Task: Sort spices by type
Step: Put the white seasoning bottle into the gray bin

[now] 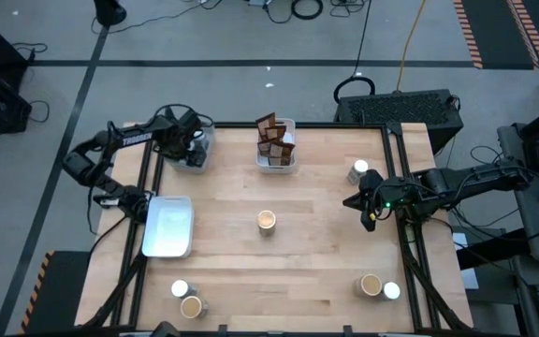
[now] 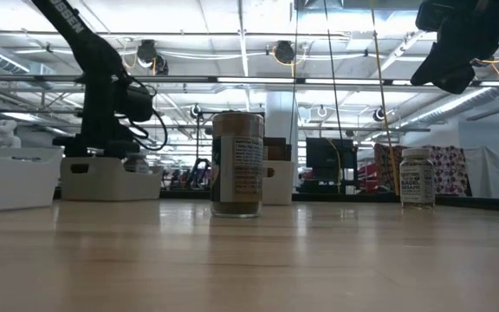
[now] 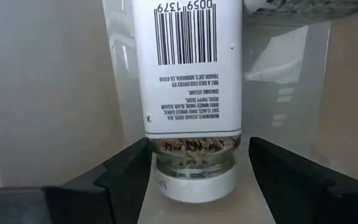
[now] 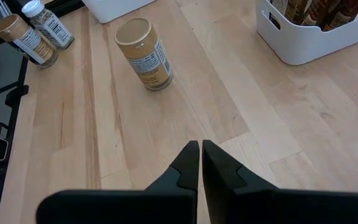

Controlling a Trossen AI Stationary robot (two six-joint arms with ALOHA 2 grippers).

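My left gripper (image 1: 191,145) points down into the pale tray (image 1: 200,161) at the table's far left, open around a white-topped spice jar (image 3: 191,68) with a barcode label. My right gripper (image 4: 201,155) hangs shut and empty above the table's right side (image 1: 368,208). A tan-topped jar (image 1: 267,221) stands on its base at mid-table. A white-topped jar (image 1: 359,171) stands at the far right. Dark brown packets (image 1: 274,136) stand in the far middle tray (image 1: 276,165). My left gripper has the jar's glass neck (image 3: 194,146), just under the white cap, between its two open fingers (image 3: 129,174). They come from above, pointing down. The jar is on its side between the tray's walls. Whether its base touches the tray floor I cannot tell.
A wider pale tray (image 1: 168,226) lies at the left edge. A white-topped jar (image 1: 180,289) and a tan-topped jar (image 1: 192,306) stand near left. Another tan-topped jar (image 1: 371,285) and a white-topped one (image 1: 392,291) stand near right. Bare wood lies between these.
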